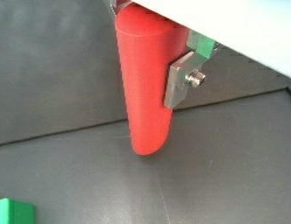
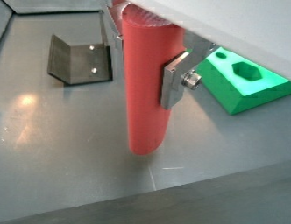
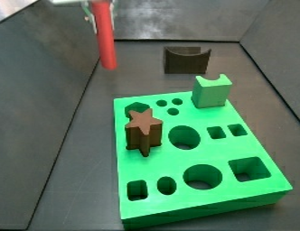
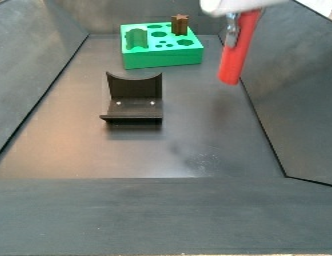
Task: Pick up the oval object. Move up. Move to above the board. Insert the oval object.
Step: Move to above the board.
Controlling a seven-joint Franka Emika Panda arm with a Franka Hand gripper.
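The oval object, a smooth red peg (image 1: 145,96), hangs upright in my gripper (image 1: 154,77), clear of the dark floor. The gripper is shut on its upper part; one silver finger (image 2: 173,80) presses its side. In a side view the peg (image 3: 106,41) is at the far left, well away from the board (image 3: 225,185). In a side view the peg (image 4: 232,55) hangs by the right wall under the gripper (image 4: 237,30), nearer than the board (image 4: 134,45). The board is bright green with many holes.
A brown star block (image 3: 142,126) stands in the board. A small green notched block (image 3: 211,90) sits at the board's far edge. The fixture (image 3: 186,60) (image 4: 133,97) (image 2: 80,59) stands on the floor. Dark walls enclose the floor.
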